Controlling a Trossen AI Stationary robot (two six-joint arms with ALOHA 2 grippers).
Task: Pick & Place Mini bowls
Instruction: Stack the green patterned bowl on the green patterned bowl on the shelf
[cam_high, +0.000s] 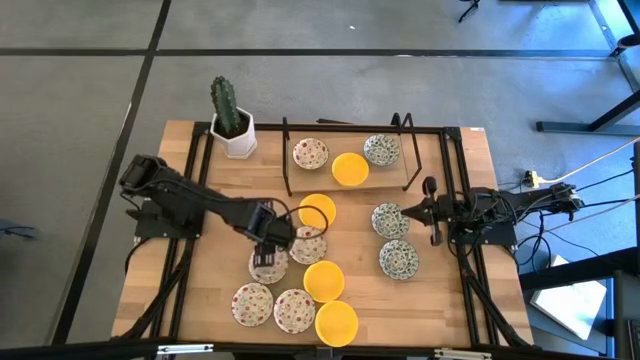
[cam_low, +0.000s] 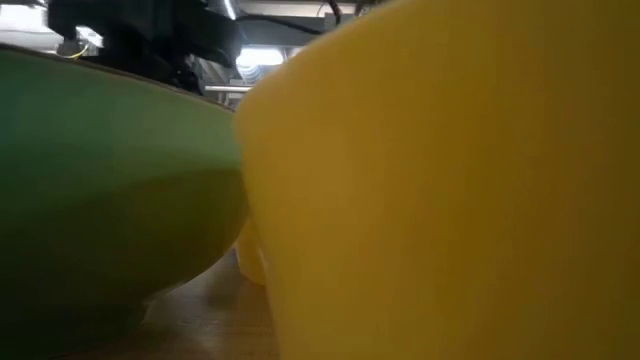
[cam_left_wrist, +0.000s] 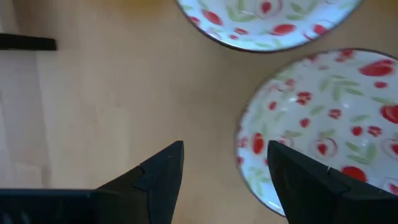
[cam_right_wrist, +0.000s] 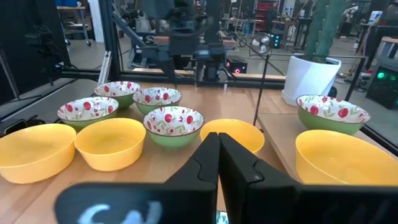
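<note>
Several mini bowls lie on the wooden table, with three more on a raised rack (cam_high: 300, 172): red-floral (cam_high: 310, 153), yellow (cam_high: 350, 168), green-grey (cam_high: 382, 149). My left gripper (cam_high: 268, 262) is open, pointing down over a red-floral bowl (cam_high: 262, 268). In the left wrist view it (cam_left_wrist: 224, 174) straddles that bowl's rim (cam_left_wrist: 242, 146), one finger over the table, one (cam_left_wrist: 298, 180) over the bowl's inside; no touch shows. My right gripper (cam_high: 432, 215) waits shut at the table's right, beside two green-grey bowls (cam_high: 390, 218) (cam_high: 398, 259).
A second red-floral bowl (cam_left_wrist: 267, 22) sits close beyond the straddled one. Yellow bowls (cam_high: 317, 211) (cam_high: 324, 280) (cam_high: 336, 322) and red-floral bowls (cam_high: 252, 303) (cam_high: 294, 310) crowd the near middle. A white cactus pot (cam_high: 238, 135) stands at the far left. A yellow bowl (cam_low: 450, 180) blocks the low view.
</note>
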